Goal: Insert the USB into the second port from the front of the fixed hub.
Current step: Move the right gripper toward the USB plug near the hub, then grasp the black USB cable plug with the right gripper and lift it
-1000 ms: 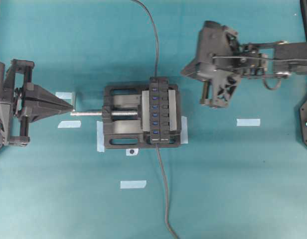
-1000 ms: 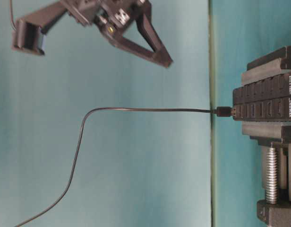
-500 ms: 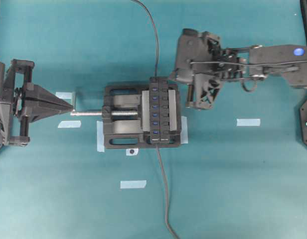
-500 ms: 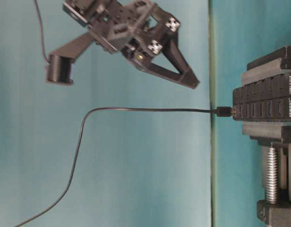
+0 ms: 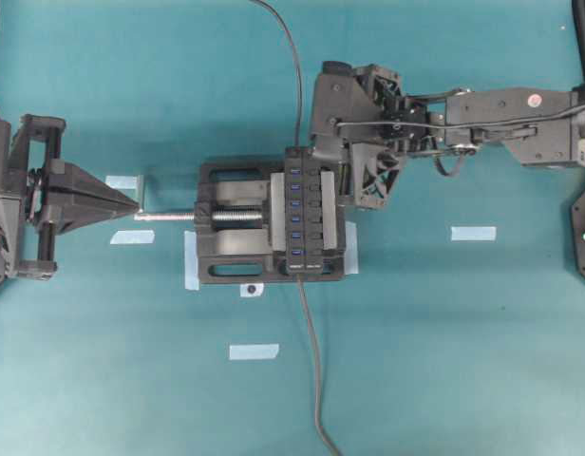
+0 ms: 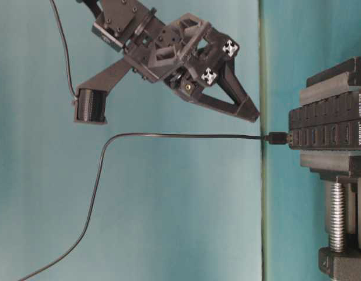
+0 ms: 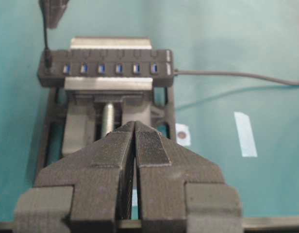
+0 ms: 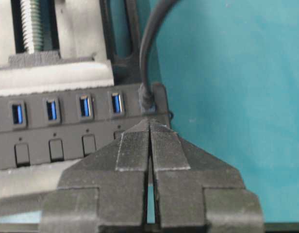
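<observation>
The fixed hub (image 5: 307,214) is clamped in a black vise, its blue slots in a row (image 7: 106,68) (image 8: 52,131) (image 6: 327,126). The USB (image 8: 147,103) stands plugged into the hub's far-end slot, with its thin cable rising from it (image 5: 299,152) (image 7: 47,60) (image 6: 278,139). My right gripper (image 8: 149,122) is shut and empty. Its tips sit just beside the plug, over the button row (image 5: 321,160) (image 6: 254,114). My left gripper (image 7: 135,124) is also shut and empty. It points at the vise screw's end from the left (image 5: 139,207).
The vise (image 5: 226,266) has a silver screw (image 5: 174,216) sticking out to the left. The hub's own cable (image 5: 311,361) runs off its front end toward the near edge. Strips of pale tape (image 5: 473,233) (image 5: 254,351) (image 5: 122,180) lie on the teal table.
My right arm has swung left and come down, from right of the vise to the hub's far end beside the plug. The left arm has not moved.
</observation>
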You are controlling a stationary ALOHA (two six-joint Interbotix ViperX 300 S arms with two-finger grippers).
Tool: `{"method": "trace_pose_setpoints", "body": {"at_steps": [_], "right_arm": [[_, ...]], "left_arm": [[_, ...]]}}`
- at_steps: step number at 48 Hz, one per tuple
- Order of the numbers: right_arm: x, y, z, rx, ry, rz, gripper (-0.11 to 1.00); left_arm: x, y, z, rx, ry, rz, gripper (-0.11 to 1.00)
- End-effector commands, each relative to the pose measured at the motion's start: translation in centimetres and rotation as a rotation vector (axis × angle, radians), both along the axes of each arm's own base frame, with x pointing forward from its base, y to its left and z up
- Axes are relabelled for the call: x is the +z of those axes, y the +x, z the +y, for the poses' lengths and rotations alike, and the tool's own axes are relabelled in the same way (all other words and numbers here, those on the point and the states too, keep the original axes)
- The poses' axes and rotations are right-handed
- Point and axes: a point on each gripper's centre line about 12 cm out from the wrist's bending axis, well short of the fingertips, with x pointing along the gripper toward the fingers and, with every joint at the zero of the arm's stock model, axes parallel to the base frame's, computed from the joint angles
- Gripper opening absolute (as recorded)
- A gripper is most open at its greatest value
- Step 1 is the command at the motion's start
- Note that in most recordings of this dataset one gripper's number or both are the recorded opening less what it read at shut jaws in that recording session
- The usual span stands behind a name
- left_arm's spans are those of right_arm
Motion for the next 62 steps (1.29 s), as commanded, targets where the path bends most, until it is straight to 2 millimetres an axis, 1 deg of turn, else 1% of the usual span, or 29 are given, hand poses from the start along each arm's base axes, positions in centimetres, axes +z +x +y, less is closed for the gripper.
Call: {"method": "trace_pose_setpoints", "body": {"at_steps": [1,17,26,30,34,37,45,47,49,51,57,62], "right_arm": [[1.2,0.5,-0.2,0.002,-0.011,-0.038,0.0],[1.6,0.8,-0.2,-0.003,-0.007,-0.053,0.0],[1.6,0.8,-0.2,-0.005,-0.004,-0.062,0.05],[1.6,0.8,-0.2,-0.005,-0.004,-0.062,0.09],[1.7,0.9,-0.2,-0.004,-0.004,-0.068,0.18],[1.7,0.9,-0.3,-0.006,-0.003,-0.071,0.3],[1.6,1.0,-0.2,-0.005,-0.002,-0.068,0.76],[1.5,0.9,-0.2,-0.006,0.0,-0.067,0.86],[1.5,1.0,-0.2,-0.006,0.0,-0.067,0.93],[1.5,1.0,-0.2,-0.006,0.0,-0.067,0.94],[1.3,1.1,-0.4,-0.009,0.0,-0.065,0.87],[1.1,1.6,-0.5,-0.009,0.001,-0.065,0.88]], "left_arm": [[0.5,0.2,0.0,0.0,0.0,-0.017,0.0],[0.5,0.2,0.0,0.001,-0.001,-0.014,0.0],[0.4,0.2,0.0,0.0,0.0,-0.012,0.0],[0.4,0.2,0.0,0.0,0.0,-0.014,0.0],[0.4,0.2,0.0,0.0,0.0,-0.014,0.0],[0.4,0.2,0.0,0.0,0.0,-0.012,0.0],[0.3,0.2,0.0,0.0,0.0,-0.011,0.0],[0.3,0.2,0.0,0.001,-0.001,-0.011,0.0],[0.3,0.2,0.0,0.0,0.0,-0.011,0.0],[0.3,0.2,0.0,0.001,-0.001,-0.011,0.0],[0.3,0.2,0.0,0.001,-0.001,-0.011,0.0],[0.4,0.2,0.0,0.001,-0.001,-0.012,0.0]]}}
